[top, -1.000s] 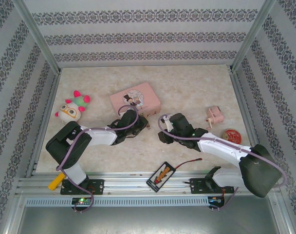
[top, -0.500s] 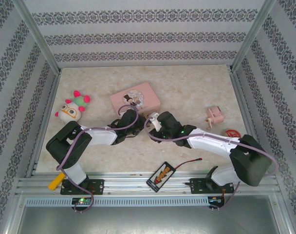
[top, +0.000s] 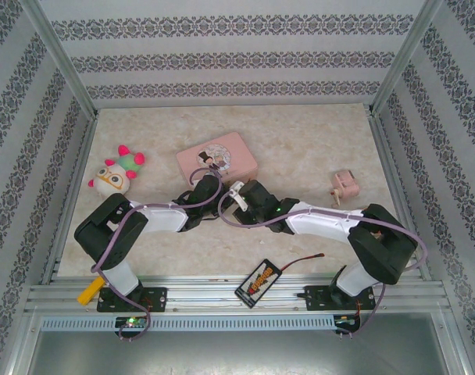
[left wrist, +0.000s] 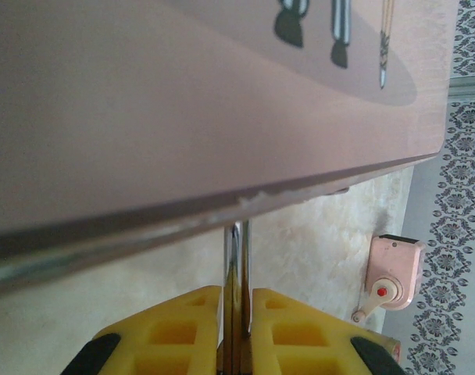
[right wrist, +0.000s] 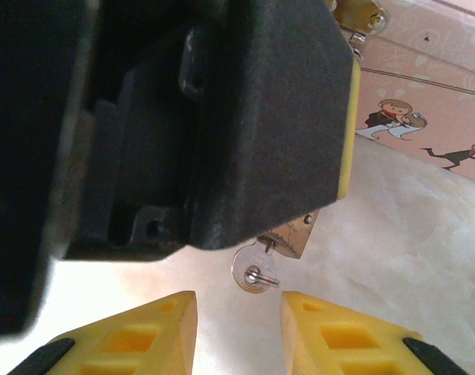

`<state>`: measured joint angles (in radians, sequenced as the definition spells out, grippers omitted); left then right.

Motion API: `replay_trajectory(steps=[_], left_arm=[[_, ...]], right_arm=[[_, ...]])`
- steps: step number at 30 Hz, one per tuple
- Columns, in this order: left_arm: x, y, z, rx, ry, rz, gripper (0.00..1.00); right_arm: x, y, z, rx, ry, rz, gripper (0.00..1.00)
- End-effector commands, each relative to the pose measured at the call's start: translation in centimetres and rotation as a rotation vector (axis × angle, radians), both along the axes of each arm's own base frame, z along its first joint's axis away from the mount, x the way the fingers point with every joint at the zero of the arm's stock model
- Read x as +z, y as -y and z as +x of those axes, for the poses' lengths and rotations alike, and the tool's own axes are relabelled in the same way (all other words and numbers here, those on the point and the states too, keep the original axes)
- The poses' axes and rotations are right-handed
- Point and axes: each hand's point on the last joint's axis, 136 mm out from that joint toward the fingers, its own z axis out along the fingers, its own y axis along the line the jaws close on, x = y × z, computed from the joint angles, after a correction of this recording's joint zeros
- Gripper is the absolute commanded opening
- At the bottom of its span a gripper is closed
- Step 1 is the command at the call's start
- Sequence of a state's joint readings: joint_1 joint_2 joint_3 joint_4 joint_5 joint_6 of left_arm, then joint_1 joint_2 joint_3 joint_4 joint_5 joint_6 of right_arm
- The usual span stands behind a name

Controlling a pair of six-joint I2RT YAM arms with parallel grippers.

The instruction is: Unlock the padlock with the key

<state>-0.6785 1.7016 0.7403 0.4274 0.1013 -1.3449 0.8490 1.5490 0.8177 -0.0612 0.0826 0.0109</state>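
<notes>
The left wrist view shows the left tool (left wrist: 237, 295) at bottom centre. Its yellow fingers (left wrist: 179, 328) are pinched narrow on the silver shackle of the padlock (left wrist: 237, 250), which rises under the overhanging edge of the pink tin (left wrist: 183, 101).

In the right wrist view, the padlock's brass body pokes out beneath the left tool's black housing, just right of centre. The key (right wrist: 253, 275) appears to be seated in the padlock's lower end, with its round head hanging clear over the counter (right wrist: 394, 258).

The right tool (right wrist: 237, 311) stands wide and holds nothing. The key head is just above the gap between its fingers, slightly to the right. The shaft seems to run up and to the right into the lock. The right arm looks the better placed to close on that head and twist.
</notes>
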Motion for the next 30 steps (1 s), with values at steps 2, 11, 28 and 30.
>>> replay_trajectory(steps=[2,11,28,30], left_arm=[[-0.8,0.7,-0.5,-0.02,-0.054,-0.027,0.0],[-0.6,0.9,-0.4,-0.028,-0.053,-0.028,0.0],[-0.5,1.4,-0.4,-0.054,-0.06,-0.026,0.0],[-0.4,1.5,-0.4,-0.058,-0.058,-0.029,0.0]], right_arm=[[0.9,-1.0,0.7,0.02,0.042,0.0,0.34],[-0.2,-1.5,0.9,0.022,0.029,-0.003,0.34],[-1.4,-1.6,2.8,-0.023,0.041,-0.014,0.3],[-1.5,-1.6,2.9,-0.028,0.03,0.004,0.27]])
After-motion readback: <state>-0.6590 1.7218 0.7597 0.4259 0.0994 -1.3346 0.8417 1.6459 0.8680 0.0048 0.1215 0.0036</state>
